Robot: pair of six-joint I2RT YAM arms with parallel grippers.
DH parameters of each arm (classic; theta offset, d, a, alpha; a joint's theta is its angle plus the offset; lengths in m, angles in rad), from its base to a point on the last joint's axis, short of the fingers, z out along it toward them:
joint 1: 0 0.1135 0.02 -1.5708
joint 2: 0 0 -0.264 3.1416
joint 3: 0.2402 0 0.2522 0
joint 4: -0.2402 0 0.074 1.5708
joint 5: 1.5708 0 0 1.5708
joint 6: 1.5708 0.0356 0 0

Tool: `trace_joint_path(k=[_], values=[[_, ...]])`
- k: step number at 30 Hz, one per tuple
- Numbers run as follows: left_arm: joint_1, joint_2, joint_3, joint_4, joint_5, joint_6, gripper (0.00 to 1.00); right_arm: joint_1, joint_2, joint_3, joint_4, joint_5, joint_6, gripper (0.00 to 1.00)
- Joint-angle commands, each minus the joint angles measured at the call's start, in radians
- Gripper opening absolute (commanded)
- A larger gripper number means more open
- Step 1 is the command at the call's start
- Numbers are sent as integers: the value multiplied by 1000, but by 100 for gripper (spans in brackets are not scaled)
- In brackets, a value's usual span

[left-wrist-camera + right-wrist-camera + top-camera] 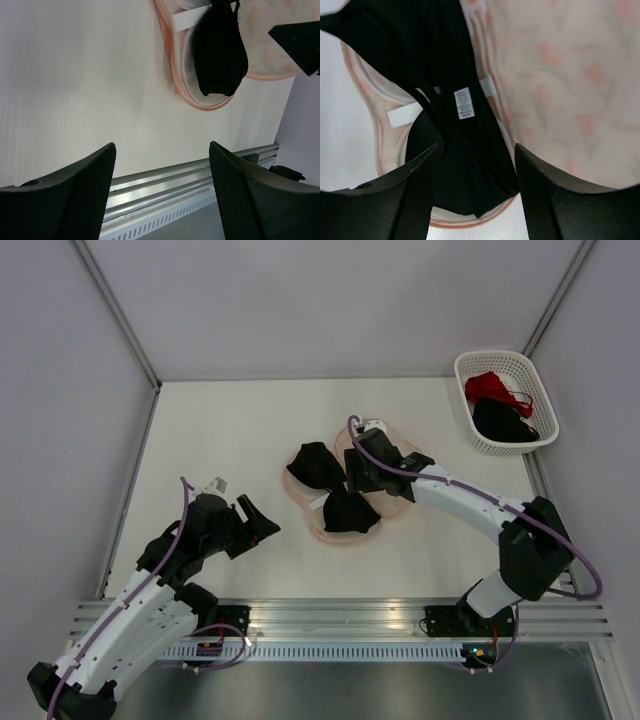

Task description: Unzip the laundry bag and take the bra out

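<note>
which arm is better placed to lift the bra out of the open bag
Right. The right fingers hang open directly above the bra, which lies in the unzipped laundry bag. The left fingers are open over bare table, off to the bag's side.

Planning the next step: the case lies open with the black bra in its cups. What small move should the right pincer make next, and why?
Probably lower the right pincer and close on the bra at its middle. The laundry bag is already unzipped, the bra lies exposed in it, and the open jaws frame its fabric near the white label.
</note>
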Motion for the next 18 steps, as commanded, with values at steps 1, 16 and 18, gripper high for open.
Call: trace_joint_path(k=[1, 16, 18], values=[[2, -10, 27, -7, -2, 0, 79, 12, 122, 113, 50, -138, -103, 67], [3, -20, 20, -18, -16, 1, 79, 21, 473, 336, -19, -66, -248, 67], [2, -23, 18, -19, -21, 1, 80, 21, 507, 336, -18, -56, -258, 67]])
